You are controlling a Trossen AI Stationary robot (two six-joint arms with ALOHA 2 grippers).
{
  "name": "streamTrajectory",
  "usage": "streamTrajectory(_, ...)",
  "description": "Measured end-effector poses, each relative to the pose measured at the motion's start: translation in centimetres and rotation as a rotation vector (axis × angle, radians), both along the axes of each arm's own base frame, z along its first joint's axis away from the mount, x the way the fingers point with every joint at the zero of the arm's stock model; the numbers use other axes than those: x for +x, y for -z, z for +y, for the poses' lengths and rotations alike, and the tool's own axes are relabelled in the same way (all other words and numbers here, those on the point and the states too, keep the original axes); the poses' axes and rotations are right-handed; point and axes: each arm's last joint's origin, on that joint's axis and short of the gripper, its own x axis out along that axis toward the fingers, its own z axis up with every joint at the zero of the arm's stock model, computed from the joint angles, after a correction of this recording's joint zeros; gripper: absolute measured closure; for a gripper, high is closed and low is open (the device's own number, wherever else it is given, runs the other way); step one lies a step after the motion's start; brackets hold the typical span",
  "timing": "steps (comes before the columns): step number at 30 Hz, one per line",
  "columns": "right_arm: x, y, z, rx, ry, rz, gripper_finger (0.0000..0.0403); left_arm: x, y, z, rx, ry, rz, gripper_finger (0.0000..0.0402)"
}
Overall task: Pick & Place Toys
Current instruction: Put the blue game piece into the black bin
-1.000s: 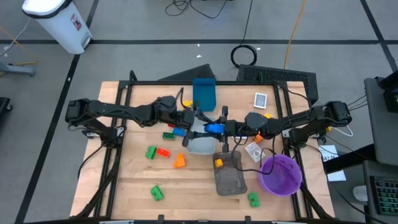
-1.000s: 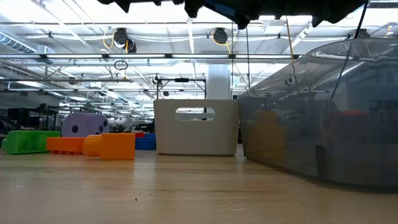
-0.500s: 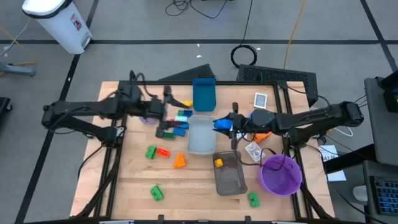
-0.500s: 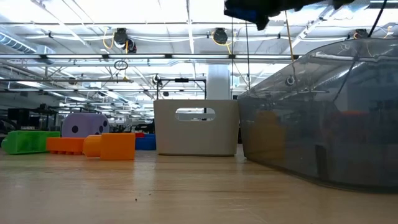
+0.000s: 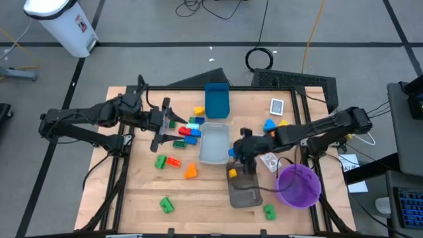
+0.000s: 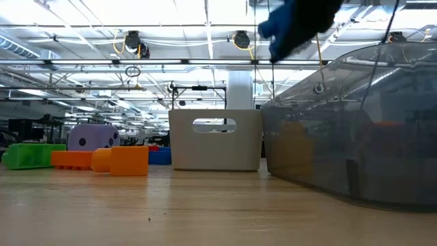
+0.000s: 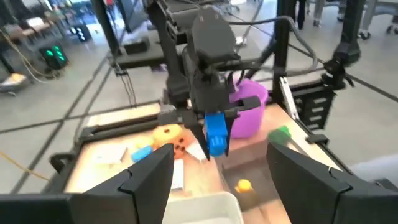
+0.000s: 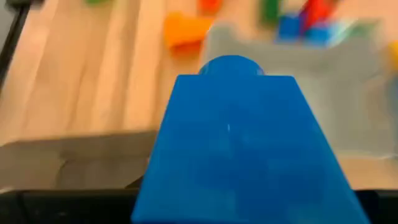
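Early stage, most toys not binned yet.

Right pincer pinching a blue brick, hanging between the pale grey tray and the dark grey tray, at the dark tray's far rim. Brick fills the right wrist view, so the grip is solid. My read: the drop into one of those two trays is next; can't tell which.

Left pincer is spread and empty, over the bench just beside the mixed brick cluster of red, blue and green.

Done so far: one yellow brick in the dark tray, right under the right pincer. Pale tray looks empty, though the high view is coarse.

Left on the bench:
- cluster next to the left pincer
- green brick, red brick, orange brick below it
- green brick farther out, another green one by the dark tray
- purple die, seen clearly only in the low view
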Motion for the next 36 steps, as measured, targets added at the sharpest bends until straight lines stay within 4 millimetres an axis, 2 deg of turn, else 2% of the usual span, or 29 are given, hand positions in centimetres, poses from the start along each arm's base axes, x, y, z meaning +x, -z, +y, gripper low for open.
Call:
streamTrajectory(7, 0.4, 4.6, 2.4, 0.085, -0.023, 0.29, 0.0274, 1.3, 2.1, -1.1, -0.004, 0.051, 0.088, 0.0137)
streamTrajectory(12, 0.4, 6.2, 3.9, 0.122, -0.034, 0.374, 0.0271, 2.1, 4.0, -1.4, -0.029, 0.054, 0.142, 0.0137)
streamTrajectory(16, 0.8, 7.5, 4.1, 0.109, -0.031, 0.413, 0.0272, 2.7, 5.2, -1.5, -0.042, 0.052, 0.155, 0.0137)
streamTrajectory(21, 1.3, 8.6, 3.5, 0.099, -0.009, 0.447, 0.0271, 3.1, 6.0, -1.5, -0.06, 0.045, 0.167, 0.0137)
streamTrajectory(28, 1.5, 9.1, 3.0, 0.087, -0.007, 0.469, 0.0267, 3.4, 6.2, -1.5, -0.077, 0.04, 0.178, 0.0137)
streamTrajectory(36, 1.5, 9.1, 3.0, 0.082, -0.019, 0.466, 0.0236, 3.4, 6.2, -1.5, -0.076, 0.04, 0.178, 0.0137)
